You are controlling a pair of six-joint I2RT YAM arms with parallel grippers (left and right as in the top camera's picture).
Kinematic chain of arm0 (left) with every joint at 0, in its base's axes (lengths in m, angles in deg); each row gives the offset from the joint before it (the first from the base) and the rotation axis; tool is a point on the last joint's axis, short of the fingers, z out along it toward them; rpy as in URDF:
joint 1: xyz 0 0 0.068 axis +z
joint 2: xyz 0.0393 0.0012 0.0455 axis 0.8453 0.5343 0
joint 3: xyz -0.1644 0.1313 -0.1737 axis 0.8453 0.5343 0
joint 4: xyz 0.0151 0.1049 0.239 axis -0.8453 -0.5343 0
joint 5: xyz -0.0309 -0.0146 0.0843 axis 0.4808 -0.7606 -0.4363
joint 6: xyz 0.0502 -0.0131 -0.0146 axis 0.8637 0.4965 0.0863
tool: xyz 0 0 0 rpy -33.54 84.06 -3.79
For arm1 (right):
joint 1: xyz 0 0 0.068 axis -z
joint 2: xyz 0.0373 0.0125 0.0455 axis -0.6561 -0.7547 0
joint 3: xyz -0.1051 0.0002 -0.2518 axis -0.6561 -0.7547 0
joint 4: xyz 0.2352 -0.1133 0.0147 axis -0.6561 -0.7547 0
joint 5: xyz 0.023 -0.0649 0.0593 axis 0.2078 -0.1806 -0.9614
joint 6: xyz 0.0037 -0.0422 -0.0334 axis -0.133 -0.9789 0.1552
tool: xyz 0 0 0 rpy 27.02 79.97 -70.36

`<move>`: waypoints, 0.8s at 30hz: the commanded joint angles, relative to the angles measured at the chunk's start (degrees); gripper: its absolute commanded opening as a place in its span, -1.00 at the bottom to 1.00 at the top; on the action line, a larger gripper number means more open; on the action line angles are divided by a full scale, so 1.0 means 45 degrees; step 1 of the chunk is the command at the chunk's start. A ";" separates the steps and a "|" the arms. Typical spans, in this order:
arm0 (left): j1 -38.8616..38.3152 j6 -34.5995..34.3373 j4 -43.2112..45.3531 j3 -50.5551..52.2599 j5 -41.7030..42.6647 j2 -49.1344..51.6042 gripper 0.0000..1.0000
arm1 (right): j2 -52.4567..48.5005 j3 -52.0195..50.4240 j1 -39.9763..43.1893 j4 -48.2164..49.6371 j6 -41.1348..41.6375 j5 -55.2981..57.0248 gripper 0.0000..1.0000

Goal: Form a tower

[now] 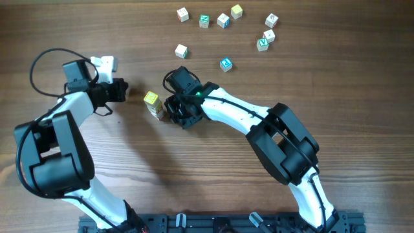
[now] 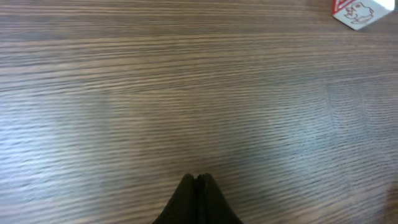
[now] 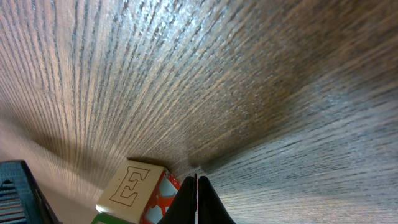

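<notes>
The tower (image 1: 153, 103) stands mid-table, a short stack of letter cubes with a pale yellow cube on top. In the right wrist view its near cube (image 3: 129, 185) shows an E face, a red-patterned side and green below. My right gripper (image 1: 170, 110) is shut and empty, its tips (image 3: 197, 186) just right of the stack, against the red side. My left gripper (image 1: 124, 90) is shut and empty, a short way left of the tower. Its closed tips (image 2: 197, 179) hang over bare wood.
Several loose letter cubes lie at the back right, among them a white one (image 1: 181, 50), a blue one (image 1: 226, 63) and a yellow one (image 1: 237, 11). A white cube with a red drawing (image 2: 356, 12) shows at the left wrist view's top right corner.
</notes>
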 commanded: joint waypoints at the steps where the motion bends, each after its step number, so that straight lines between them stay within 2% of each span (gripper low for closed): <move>1: -0.0185 0.0243 0.0146 -0.0170 0.0243 0.0170 -0.92 | -0.0355 -0.0053 -0.0053 0.0073 -0.0058 -0.0126 -0.92; 9: -0.0797 0.0107 0.0053 -0.0170 0.0525 0.0170 -0.92 | -0.0355 -0.0049 -0.0053 0.0481 -0.0034 -0.0306 -0.91; 24: -0.0826 0.0107 -0.0228 -0.0170 0.0529 0.0170 -0.92 | -0.0355 -0.0049 -0.0034 0.0821 -0.0039 -0.0209 -0.91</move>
